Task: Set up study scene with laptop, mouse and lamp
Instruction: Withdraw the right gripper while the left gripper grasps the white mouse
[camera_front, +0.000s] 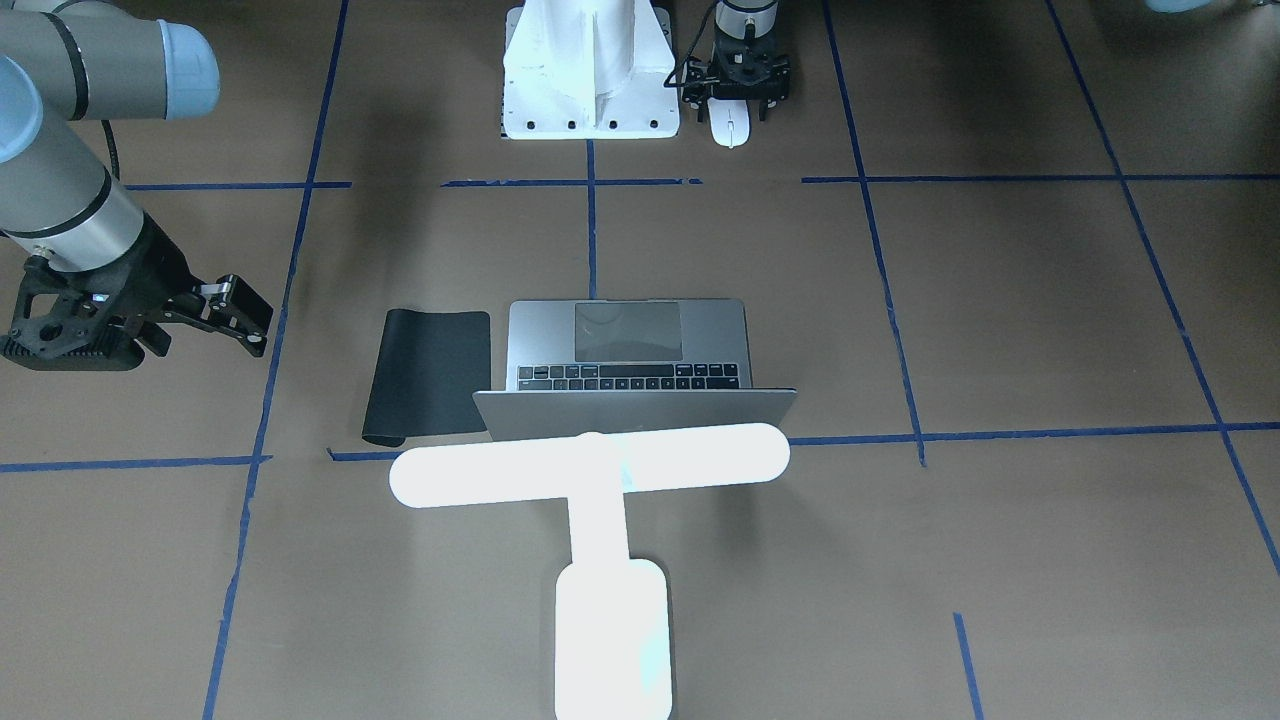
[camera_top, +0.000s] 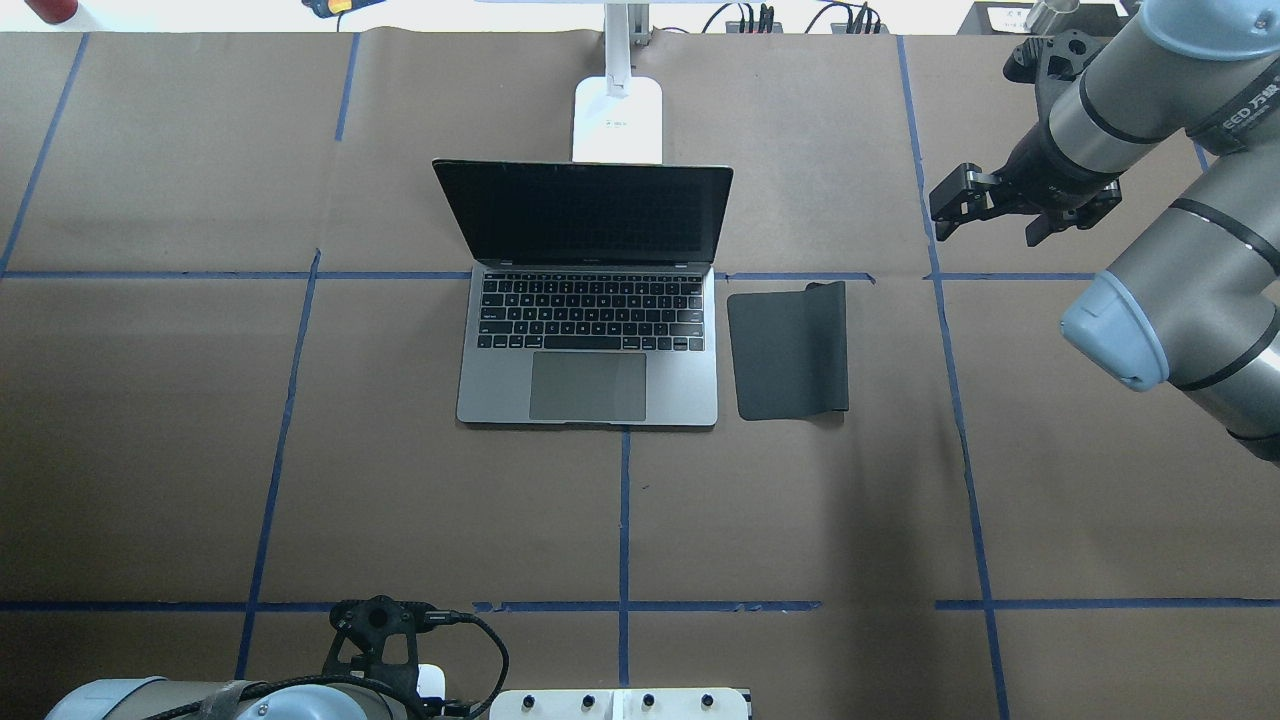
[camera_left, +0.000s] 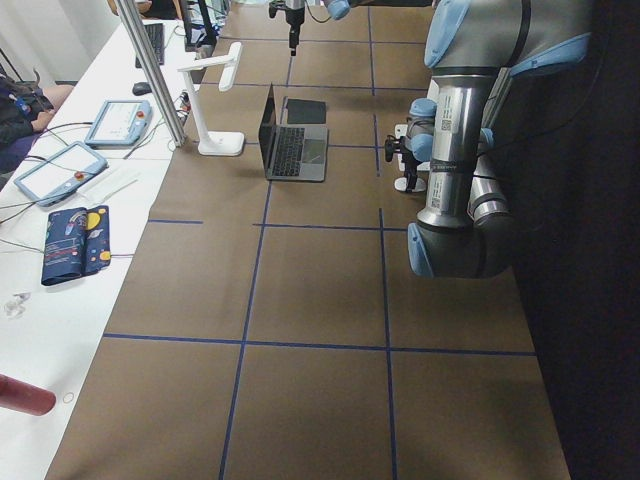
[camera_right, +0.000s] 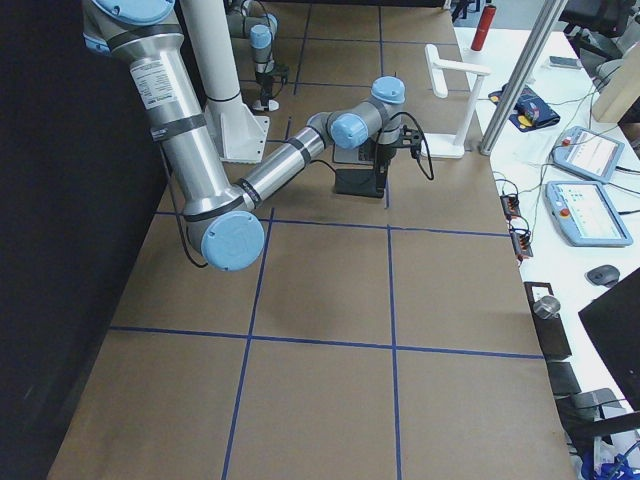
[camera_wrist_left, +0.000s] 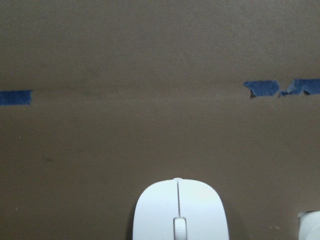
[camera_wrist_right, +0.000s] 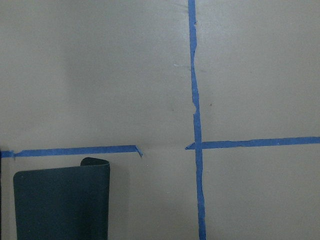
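1. A table (camera_top: 150, 450) covered in brown paper and ruled with blue tape (camera_top: 623, 520) is shown.
2. At the near edge, beside the white pedestal (camera_front: 590, 70), the mouse (camera_front: 731, 127) is seen lying under the left gripper (camera_front: 735, 100); its finger spread cannot be told.
3. At mid-table the laptop (camera_top: 590, 340) is stood open, with a black mat (camera_top: 790, 350) just beside it on the right.
4. Farther right, the right gripper (camera_top: 940, 200) is held above bare paper, fingers apart and empty.
5. Behind the laptop's lid, the lamp (camera_front: 590, 470) is placed.

Taped brown worktop (camera_top: 150, 450) has the open laptop (camera_top: 588, 340), black mat (camera_top: 788, 350) beside it, lamp (camera_top: 618, 118) behind, and mouse (camera_front: 731, 128) by the pedestal (camera_front: 590, 80).
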